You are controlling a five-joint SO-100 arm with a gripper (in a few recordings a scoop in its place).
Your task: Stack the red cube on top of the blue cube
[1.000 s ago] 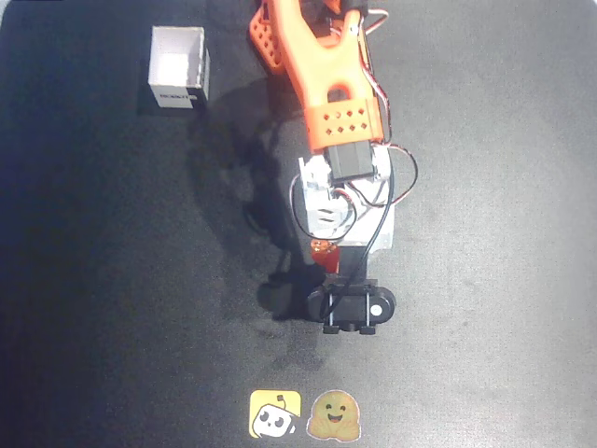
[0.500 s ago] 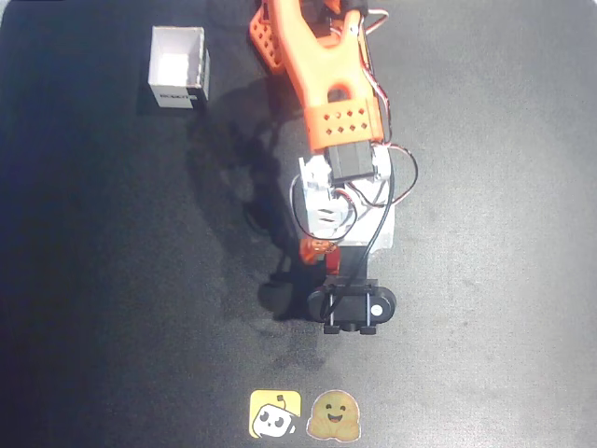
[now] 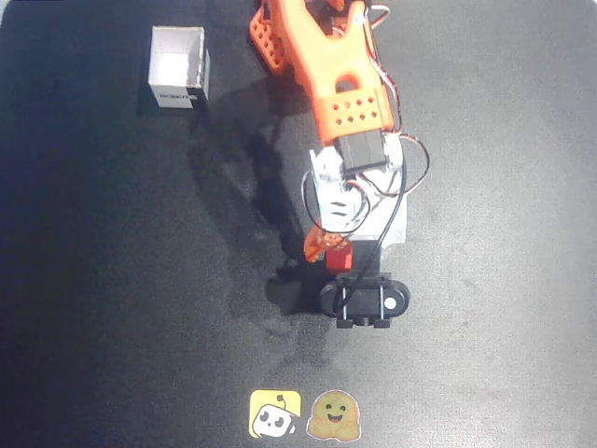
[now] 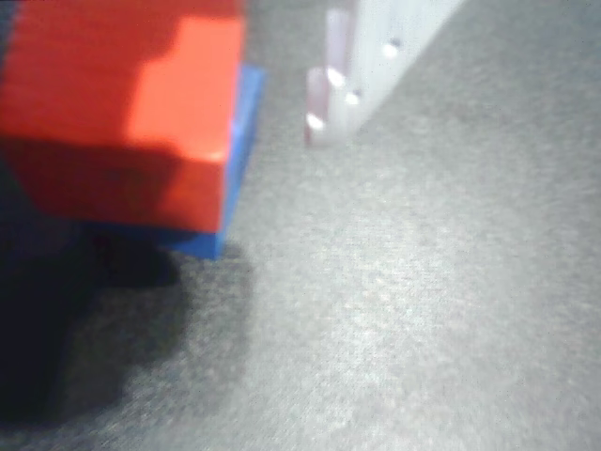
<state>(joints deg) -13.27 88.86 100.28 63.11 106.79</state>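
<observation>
small matte red cube (image 4: pixel 122 113) sits directly on small bright blue cube (image 4: pixel 242 141), slightly offset | gripper (image 3: pixel 328 245) just beside the red cube, jaw part open | next: retreat upward

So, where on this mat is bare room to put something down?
Free: the wide right side of the mat, and the left side between the white box and the stickers. Crowded: the centre, where the arm hangs over the red cube.
</observation>
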